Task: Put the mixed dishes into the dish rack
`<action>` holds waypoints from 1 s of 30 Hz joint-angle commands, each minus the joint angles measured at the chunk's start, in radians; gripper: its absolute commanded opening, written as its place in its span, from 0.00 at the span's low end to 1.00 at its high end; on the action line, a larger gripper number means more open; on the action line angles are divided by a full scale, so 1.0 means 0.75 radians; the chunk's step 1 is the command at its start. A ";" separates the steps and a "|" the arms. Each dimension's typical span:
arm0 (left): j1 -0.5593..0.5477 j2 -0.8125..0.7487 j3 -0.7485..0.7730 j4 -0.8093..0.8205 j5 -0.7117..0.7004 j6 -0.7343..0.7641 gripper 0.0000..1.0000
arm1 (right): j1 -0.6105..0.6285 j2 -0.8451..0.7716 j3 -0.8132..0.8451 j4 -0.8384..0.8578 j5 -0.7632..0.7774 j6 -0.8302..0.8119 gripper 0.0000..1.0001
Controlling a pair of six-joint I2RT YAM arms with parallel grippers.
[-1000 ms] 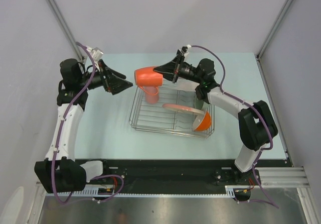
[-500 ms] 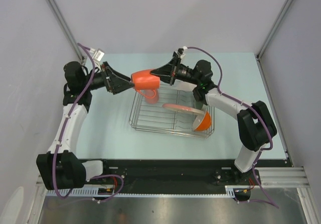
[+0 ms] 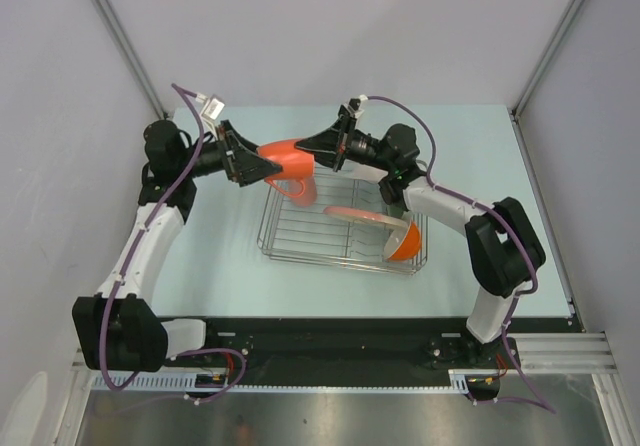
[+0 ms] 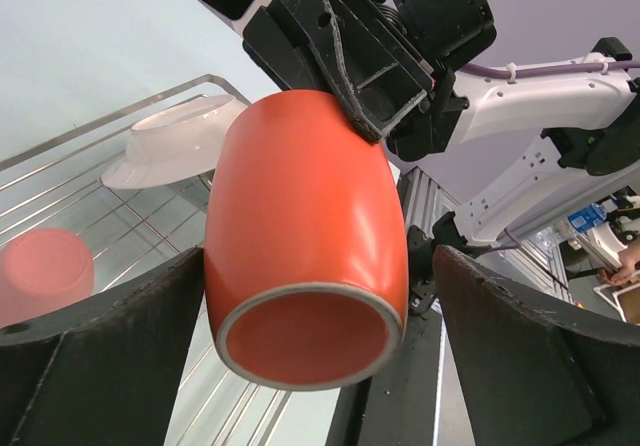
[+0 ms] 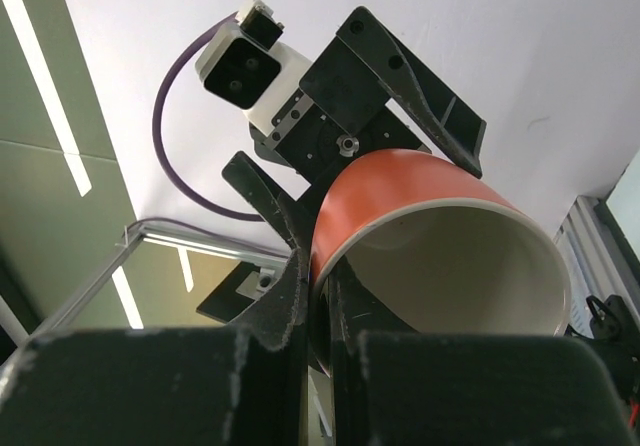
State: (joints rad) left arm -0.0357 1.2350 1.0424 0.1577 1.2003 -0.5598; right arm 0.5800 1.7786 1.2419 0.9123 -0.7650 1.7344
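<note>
An orange cup (image 3: 283, 153) with a white inside (image 5: 460, 276) hangs on its side above the far left corner of the dish rack (image 3: 290, 244). My right gripper (image 3: 303, 144) is shut on its rim, one finger inside and one outside (image 5: 322, 276). My left gripper (image 3: 264, 167) is open, and its fingers (image 4: 110, 336) flank the cup's base end (image 4: 305, 256) with a gap on the right side. In the rack lie a coral-pink cup (image 3: 301, 189), a pinkish-white plate (image 3: 358, 215) and an orange bowl (image 3: 405, 239).
The rack stands in the middle of the pale green table (image 3: 215, 256). Grey walls close in the back and both sides. Both arms meet over the rack's far left corner, with my left wrist camera (image 5: 245, 61) to the left of the cup.
My left arm swung right until its open fingers came round the cup's base. My right gripper carried the cup slightly left toward it and stayed shut on the rim.
</note>
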 commanded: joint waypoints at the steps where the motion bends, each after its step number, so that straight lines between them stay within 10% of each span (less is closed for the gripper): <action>1: -0.051 0.002 -0.009 0.084 0.028 -0.051 1.00 | 0.030 0.003 0.083 0.199 0.093 0.058 0.00; 9: -0.067 -0.006 -0.017 0.088 0.040 -0.059 0.91 | 0.077 0.048 0.083 0.287 0.163 0.095 0.00; 18: -0.067 0.028 0.056 -0.087 0.069 0.065 0.01 | 0.084 0.028 0.081 0.216 0.134 0.038 0.00; 23: -0.065 0.071 0.136 -0.277 0.079 0.155 0.00 | 0.075 0.015 0.081 0.144 0.098 0.003 0.00; 30: -0.065 0.186 0.498 -1.028 -0.019 0.679 0.00 | -0.012 -0.148 0.077 -0.457 -0.043 -0.332 0.39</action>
State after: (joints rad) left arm -0.0624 1.3956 1.3201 -0.3496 1.1893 -0.2562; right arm 0.5930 1.8023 1.2541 0.8513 -0.7319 1.6886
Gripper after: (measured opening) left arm 0.760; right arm 0.316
